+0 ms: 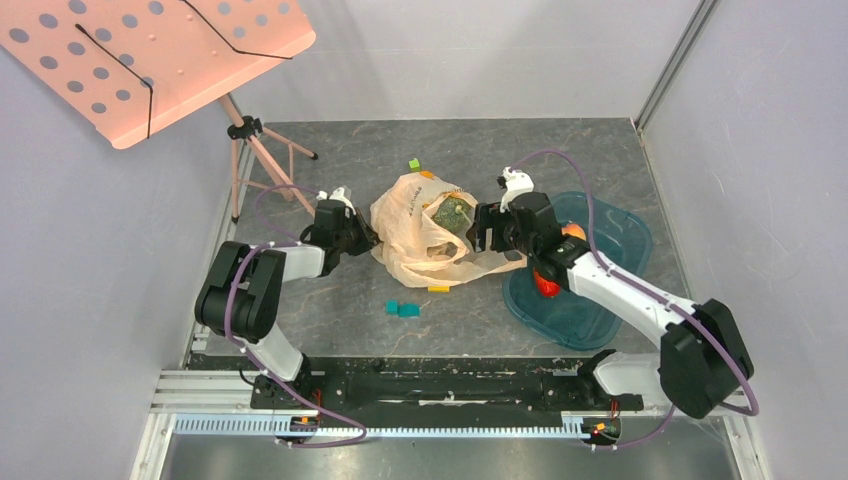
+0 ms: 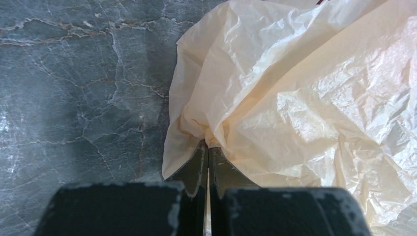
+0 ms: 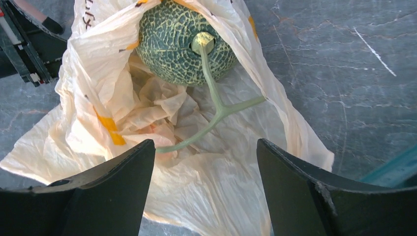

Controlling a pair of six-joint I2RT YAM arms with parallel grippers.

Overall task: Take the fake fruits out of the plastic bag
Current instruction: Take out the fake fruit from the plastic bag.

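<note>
Grey marbled counter (image 1: 330,290), pale walls around; the left fingers (image 2: 196,167) are pressed together, pinching a fold at the edge of the crinkly pale peach translucent plastic bag (image 2: 305,98). Opposite, the right fingers (image 3: 118,172) are spread wide, with only bag film below the gap. In the bag's open mouth sits the netted green ball-shaped fake melon (image 3: 184,42), ahead of the right fingertips and not yet between them. Its long pale stem (image 3: 211,93) trails back to just beside one tip. Risk: closing short would likely catch stem or film rather than the ball and drag the bag along; the thin pinched fold could slip. Under the right arm (image 1: 620,290), the glossy orange-red fake fruit (image 1: 546,284) lies in the teal tray (image 1: 620,240).
</note>
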